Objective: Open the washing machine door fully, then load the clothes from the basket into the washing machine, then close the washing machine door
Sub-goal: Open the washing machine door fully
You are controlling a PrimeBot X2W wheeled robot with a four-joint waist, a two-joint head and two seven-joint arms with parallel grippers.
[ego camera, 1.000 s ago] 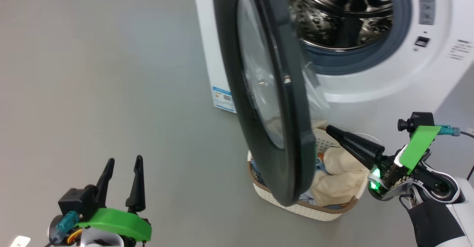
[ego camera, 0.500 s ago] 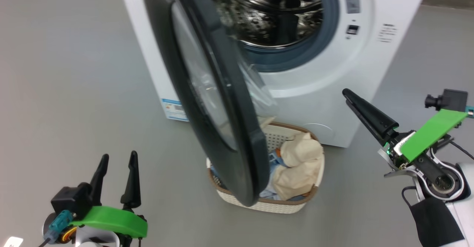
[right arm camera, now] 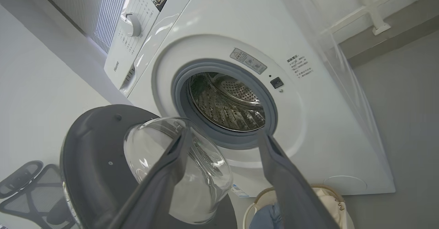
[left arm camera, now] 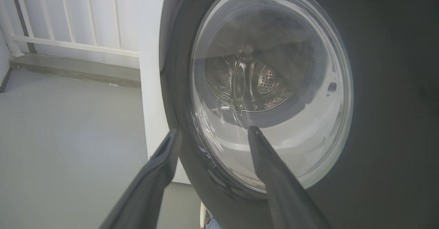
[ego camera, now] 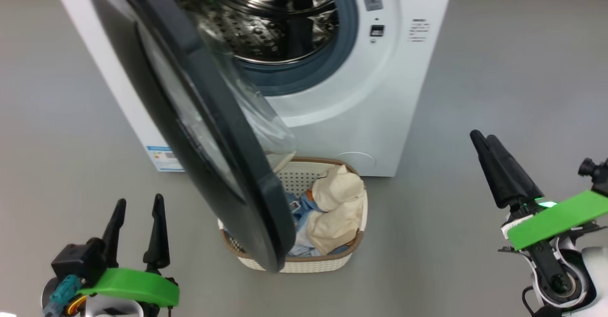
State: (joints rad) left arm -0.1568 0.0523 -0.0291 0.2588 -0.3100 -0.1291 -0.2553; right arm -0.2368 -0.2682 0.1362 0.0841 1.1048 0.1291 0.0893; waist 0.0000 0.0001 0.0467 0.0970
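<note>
- The left gripper [ego camera: 139, 202] sits at 7 o'clock in the head view, its two dark fingers apart and pointing toward 12, holding nothing.
- The washing machine door [ego camera: 228, 141] hangs ajar, its black rim slanting from 11 o'clock down to 6; in the left wrist view its glass fills the frame just beyond that gripper's fingertips.
- The basket [ego camera: 304, 264] stands on the grey floor [ego camera: 451, 241] at 6 o'clock, partly under the door's lower edge and just in front of the washer.
- The clothes [ego camera: 332, 207] lie in it, cream cloth on top and blue cloth to its 9 o'clock.
- The washing machine [ego camera: 380, 117] stands at 12 o'clock, its steel drum [ego camera: 266, 27] exposed.
- The right gripper [ego camera: 482, 137] is at 4 o'clock, well apart from the basket; the right wrist view shows its fingers spread and empty.
</note>
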